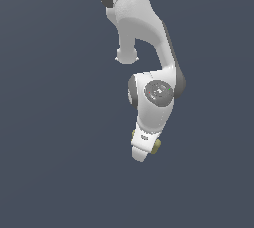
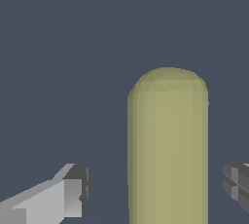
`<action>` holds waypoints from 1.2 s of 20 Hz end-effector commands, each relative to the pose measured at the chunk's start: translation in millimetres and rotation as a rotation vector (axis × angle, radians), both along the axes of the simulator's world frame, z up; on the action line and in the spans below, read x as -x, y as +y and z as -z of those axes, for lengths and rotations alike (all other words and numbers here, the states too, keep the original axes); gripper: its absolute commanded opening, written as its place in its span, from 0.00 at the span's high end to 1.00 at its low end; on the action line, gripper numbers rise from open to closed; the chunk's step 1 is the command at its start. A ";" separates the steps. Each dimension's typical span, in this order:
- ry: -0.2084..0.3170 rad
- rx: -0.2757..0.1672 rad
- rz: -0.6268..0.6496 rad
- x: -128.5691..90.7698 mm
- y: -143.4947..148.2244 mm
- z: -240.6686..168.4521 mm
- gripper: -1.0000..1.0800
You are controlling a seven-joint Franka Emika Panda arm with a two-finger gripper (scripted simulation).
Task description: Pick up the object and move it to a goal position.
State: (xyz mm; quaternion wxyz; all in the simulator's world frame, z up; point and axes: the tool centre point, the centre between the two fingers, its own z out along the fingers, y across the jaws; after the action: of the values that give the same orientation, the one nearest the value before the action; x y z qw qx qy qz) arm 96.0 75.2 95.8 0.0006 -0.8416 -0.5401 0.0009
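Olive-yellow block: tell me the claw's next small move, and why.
Probably close the claw. In the wrist view the olive-yellow block stands between its two fingers, with a gap showing on each side, so nothing grips it yet. The exterior view shows the block's ends poking out beside the claw.

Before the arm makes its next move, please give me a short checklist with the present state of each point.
1. Olive-yellow block lies between the fingers: ok.
2. Hand open wide enough: ok, a gap shows on each side of the block.
3. Fingers touching the block: not ok, neither pad touches it in the wrist view.
4. Block centred in the hand: not ok, it sits nearer one finger.
5. Block resting on the surface or already lifted: cannot tell; the exterior view shows only its ends beside the hand.
6. Goal position visible: not ok, no marker appears in either view.
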 end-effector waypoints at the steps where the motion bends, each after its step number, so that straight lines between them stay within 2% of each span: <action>1: -0.002 0.000 0.000 -1.1 0.0 2.2 0.04; 4: -0.002 0.000 0.000 -1.9 0.3 0.1 0.04; 5: -0.002 0.000 0.000 -1.9 0.3 0.1 1.00; 17: -0.002 0.000 0.000 -1.4 -0.1 -0.8 1.00; 24: -0.002 0.000 0.000 4.9 -8.1 -17.2 1.00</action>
State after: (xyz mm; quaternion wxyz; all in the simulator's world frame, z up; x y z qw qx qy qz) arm 92.4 69.7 107.3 0.0005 -0.8415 -0.5403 0.0009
